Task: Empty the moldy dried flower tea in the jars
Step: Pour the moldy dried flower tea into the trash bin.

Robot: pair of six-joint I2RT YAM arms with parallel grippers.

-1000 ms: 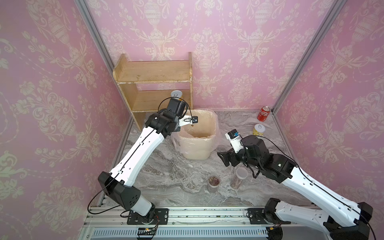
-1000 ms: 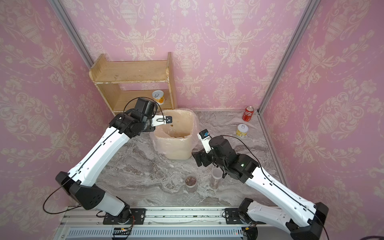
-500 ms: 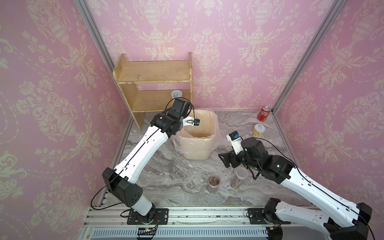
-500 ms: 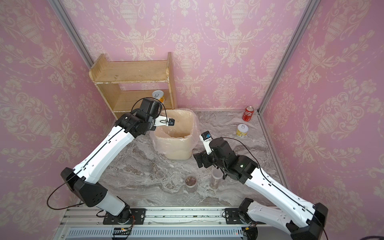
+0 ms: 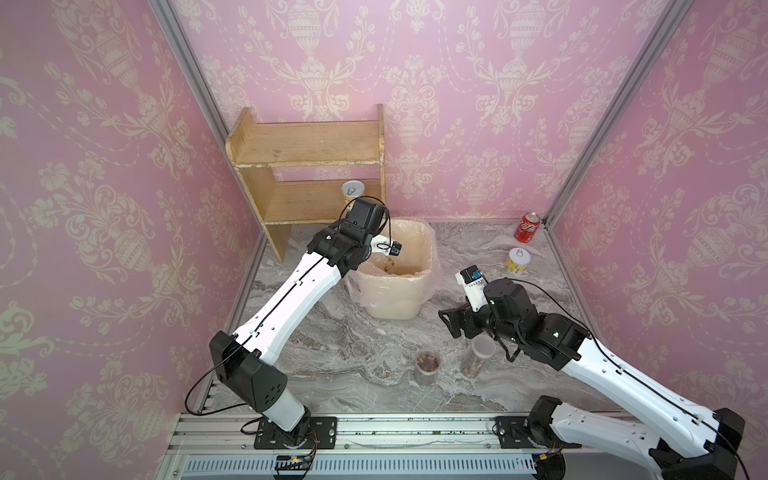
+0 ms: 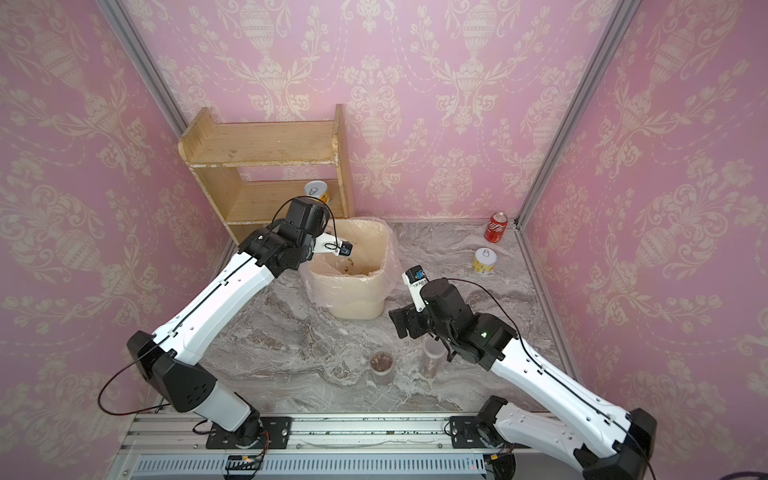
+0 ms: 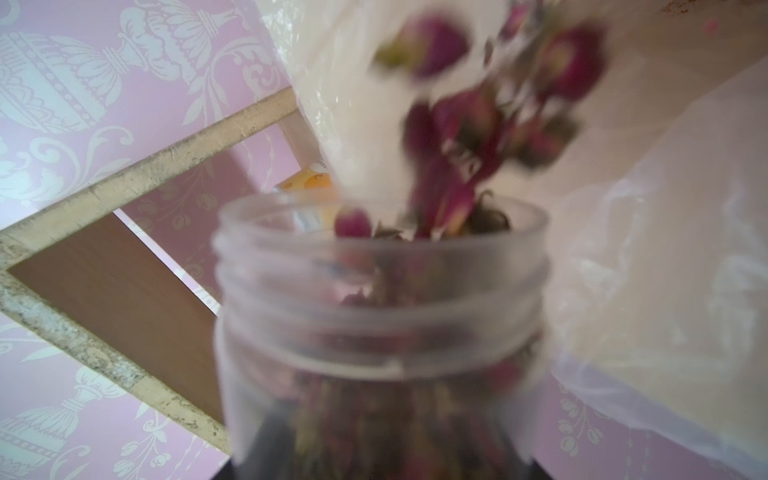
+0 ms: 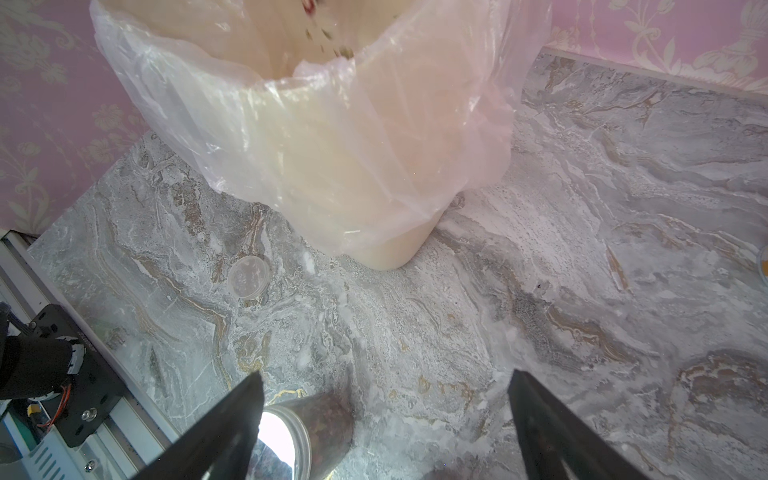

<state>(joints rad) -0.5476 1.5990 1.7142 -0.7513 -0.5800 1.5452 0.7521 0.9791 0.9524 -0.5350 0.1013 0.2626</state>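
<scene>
Bin (image 5: 395, 286), plastic-lined, stands mid-table in both top views, the left gripper (image 5: 368, 254) over its rim, jaws hidden. Only the left wrist view shows its grip: clamped on a tipped clear jar (image 7: 382, 332), blurred dried rose buds (image 7: 457, 158) spilling out. The right gripper (image 8: 384, 386) hangs wide open, empty, near the lidded tall jar (image 8: 316, 428), cut off there. An open short jar (image 5: 427, 365), part full, and a loose lid (image 8: 248, 276) sit nearby.

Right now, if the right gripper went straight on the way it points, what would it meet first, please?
Most likely the bare marble tabletop, short of the lined bin: the open right gripper angles downward. The taller jar stands just beside that line; depth is uncertain.
</scene>
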